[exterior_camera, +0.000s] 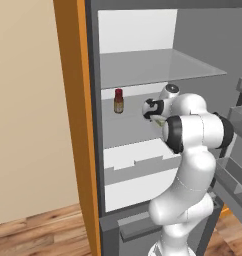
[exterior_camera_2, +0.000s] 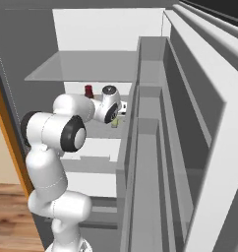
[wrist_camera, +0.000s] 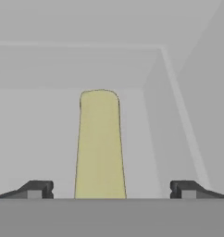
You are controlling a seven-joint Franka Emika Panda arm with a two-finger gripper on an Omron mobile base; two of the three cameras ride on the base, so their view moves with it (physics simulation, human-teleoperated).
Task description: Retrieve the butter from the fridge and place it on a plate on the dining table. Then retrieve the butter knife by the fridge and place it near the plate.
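Gripper (wrist_camera: pixel 111 190) is spread wide and holding nothing, reaching into the open fridge (exterior_camera: pixel 93 150) with the butter (wrist_camera: pixel 100 146) lying lengthwise between the finger tips on the middle glass shelf (exterior_camera: pixel 135 132), toward its right side. Main risk: the stick is end-on, so if the hand keeps driving forward before clamping it may just push the butter to the back wall. The brown bottle (exterior_camera: pixel 118 101) stands at the shelf's left rear, well apart, but a wide elbow swing could tip it.
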